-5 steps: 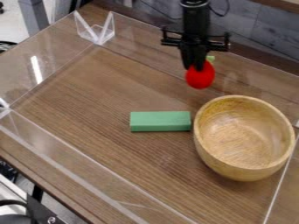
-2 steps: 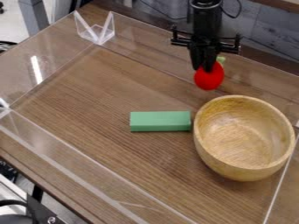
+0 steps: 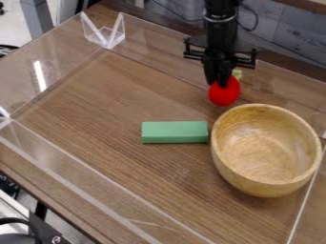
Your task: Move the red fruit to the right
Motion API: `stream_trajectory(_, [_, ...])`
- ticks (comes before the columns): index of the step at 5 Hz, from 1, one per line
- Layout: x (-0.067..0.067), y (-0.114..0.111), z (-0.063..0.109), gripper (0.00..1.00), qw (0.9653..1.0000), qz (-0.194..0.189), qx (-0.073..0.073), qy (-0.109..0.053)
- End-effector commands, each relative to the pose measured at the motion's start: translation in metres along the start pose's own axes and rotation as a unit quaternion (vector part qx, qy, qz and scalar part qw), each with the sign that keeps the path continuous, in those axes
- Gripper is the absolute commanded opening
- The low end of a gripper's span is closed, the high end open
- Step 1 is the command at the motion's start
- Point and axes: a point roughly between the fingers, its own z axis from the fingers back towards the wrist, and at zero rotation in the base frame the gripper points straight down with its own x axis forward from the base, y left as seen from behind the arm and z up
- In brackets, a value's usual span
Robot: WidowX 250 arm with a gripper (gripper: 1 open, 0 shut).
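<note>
The red fruit [image 3: 224,91] is a small bright red strawberry toy at the back of the wooden table, just behind the rim of the wooden bowl [image 3: 265,148]. My gripper [image 3: 222,78] points straight down from above and is shut on the fruit's top, with its leafy crown showing just to the right of the black fingers. The fruit's underside sits at or just above the tabletop; I cannot tell whether it touches.
A green rectangular block [image 3: 174,132] lies flat left of the bowl. Clear acrylic walls [image 3: 57,57] fence the tabletop, with a clear bracket [image 3: 105,33] at the back left corner. The table's right edge runs just past the bowl.
The gripper and the red fruit have shifted slightly to the right and come down closer to the tabletop. The block and the bowl have stayed put.
</note>
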Motion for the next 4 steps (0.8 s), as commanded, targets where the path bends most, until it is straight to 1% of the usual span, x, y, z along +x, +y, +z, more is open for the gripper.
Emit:
stream_trajectory(1, [0.007,0.000,0.005,0.00,0.9998,0.005,0.001,-0.021])
stream_trajectory(3, [0.006,0.004,-0.012,0.00,0.9996,-0.004,-0.001,-0.028])
stream_trajectory(4, [0.006,0.002,0.001,0.00,0.9994,0.007,-0.001,-0.034])
